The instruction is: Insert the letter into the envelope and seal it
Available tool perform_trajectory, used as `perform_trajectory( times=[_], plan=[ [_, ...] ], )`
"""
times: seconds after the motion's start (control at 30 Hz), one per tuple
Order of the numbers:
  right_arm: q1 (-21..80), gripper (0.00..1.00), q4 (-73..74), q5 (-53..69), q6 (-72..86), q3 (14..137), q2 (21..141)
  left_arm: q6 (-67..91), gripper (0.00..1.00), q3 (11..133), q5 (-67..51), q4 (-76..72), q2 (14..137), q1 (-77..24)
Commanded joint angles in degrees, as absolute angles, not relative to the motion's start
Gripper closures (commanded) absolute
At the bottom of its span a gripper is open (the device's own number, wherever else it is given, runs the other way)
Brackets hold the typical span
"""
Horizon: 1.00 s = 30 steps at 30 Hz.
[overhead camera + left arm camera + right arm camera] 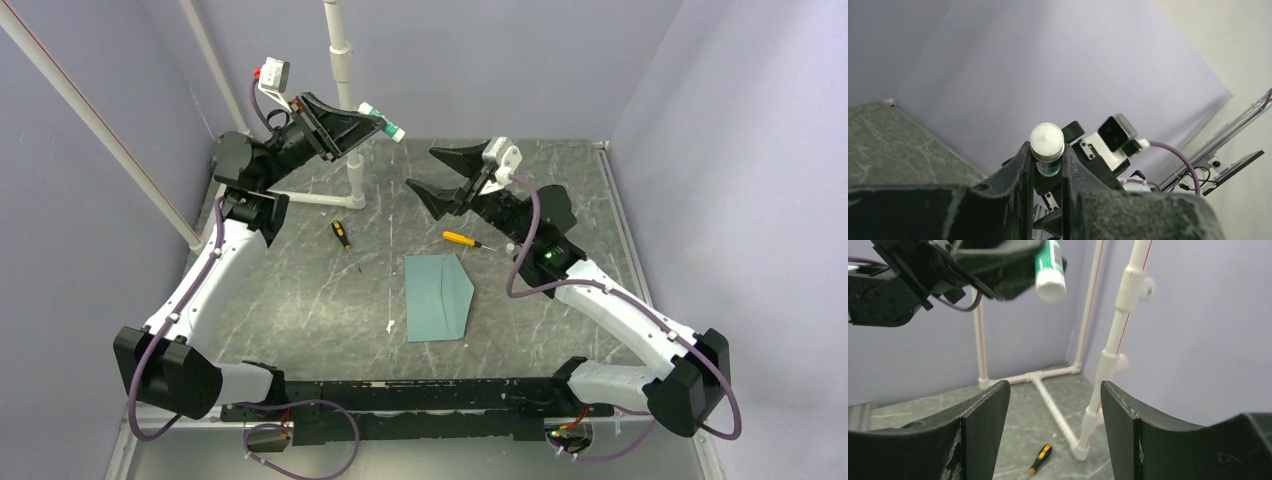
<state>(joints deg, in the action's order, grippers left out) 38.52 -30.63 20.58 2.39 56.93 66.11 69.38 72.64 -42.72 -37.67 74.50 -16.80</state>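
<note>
Lilac walls close in a dark, marbled tabletop (300,300), and the envelope (438,297) lies flat on it near the middle, in front of the two arm bases. Its tapering flap points toward the right arm's side. Nothing is touching it, and from above I cannot tell whether anything is inside.

A thin pale stick (389,312) lies just beside its left edge, too small to identify. Farther back lie a yellow-handled screwdriver (460,238) and a black-and-orange screwdriver (342,236), both apart from the envelope.

The right arm (610,300) is raised behind the envelope, its right jaws spread wide with nothing between them. Through the gap its wrist view shows the white pipe stand (1113,355).

The left arm (200,280) reaches high at the back left, its left jaws pinching a glue stick (1047,150) by its green body. The white capped end pokes out past the fingertips. Most of the tube is in plain view at the fingertips.
</note>
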Motion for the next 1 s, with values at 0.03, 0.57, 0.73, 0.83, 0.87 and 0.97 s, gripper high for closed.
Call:
perform_trajectory(
  times=[0.03, 0.57, 0.73, 0.83, 0.87, 0.97],
  plan=[
    [41.84, 0.26, -46.33, 14.35, -9.87, 59.49, 67.95, 71.73, 0.98, 74.72, -41.51, -36.17, 74.31, -16.87],
    [43.97, 0.59, -45.73, 18.47, -12.38, 67.04, 73.84, 75.96, 0.98, 74.10, -47.12, -46.55, 77.52, -16.87],
    [43.95, 0.64, -43.17, 17.73, -10.08, 68.68, 74.93, 74.15, 0.98, 74.55, -47.92, -44.76, 77.43, -16.87],
    [43.84, 0.62, -42.62, 17.59, -9.36, 68.39, 75.47, 73.61, 0.97, 75.03, -48.29, -44.16, 77.62, -16.87],
    [43.86, 0.62, -42.27, 17.46, -9.20, 68.46, 75.60, 73.43, 0.98, 75.10, -48.32, -44.12, 77.61, -16.86],
    [43.86, 0.61, -41.50, 17.32, -8.54, 68.47, 75.76, 73.31, 0.98, 75.07, -48.34, -44.32, 77.52, -16.87]
  ],
)
